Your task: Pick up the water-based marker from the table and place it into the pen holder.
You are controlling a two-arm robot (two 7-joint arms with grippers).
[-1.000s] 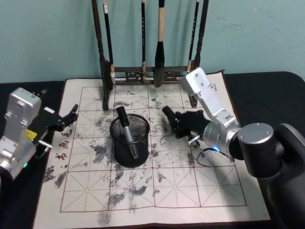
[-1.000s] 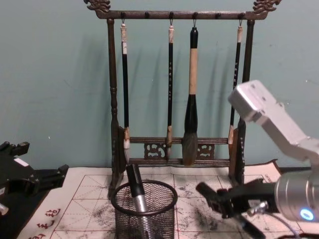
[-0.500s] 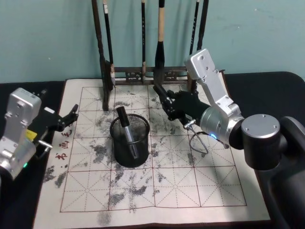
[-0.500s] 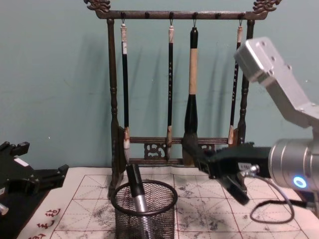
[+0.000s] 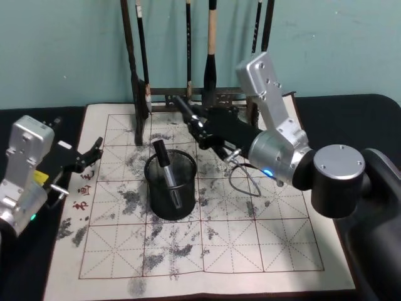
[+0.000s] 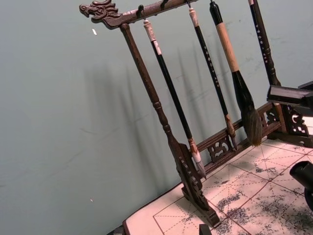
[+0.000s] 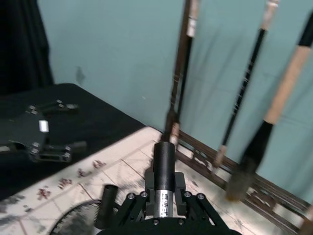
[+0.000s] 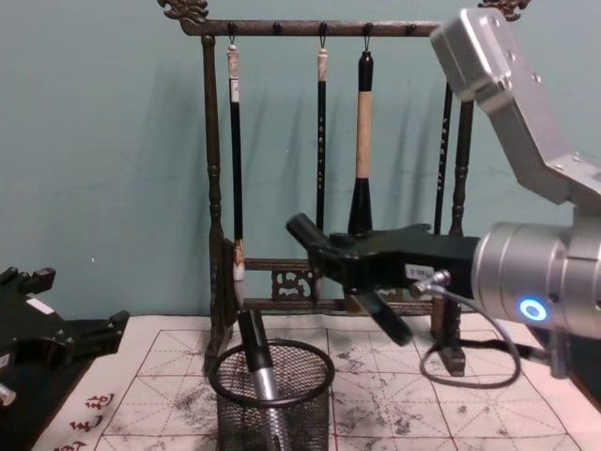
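Gripping black-capped cylindrical marker (image 7: 164, 166), R gripper (image 5: 202, 125) jaws near round wire-mesh pen holder (image 5: 170, 195); L gripper (image 5: 91, 157) parked left, jaws wide.

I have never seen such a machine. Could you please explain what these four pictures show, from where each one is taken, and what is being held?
This is a robot with two arms, each ending in a gripper, which is a two-fingered clamp. One picture looks down from its head, one looks forward from its chest, and two come from cameras on its wrists. On the dark table lies a cream cloth with red squares and ink stains. On it stand a black mesh pen holder, with one marker already inside, and a wooden rack of hanging brushes. The right gripper, raised near the holder, is shut on a second marker. The left gripper rests idle at the cloth's left edge.
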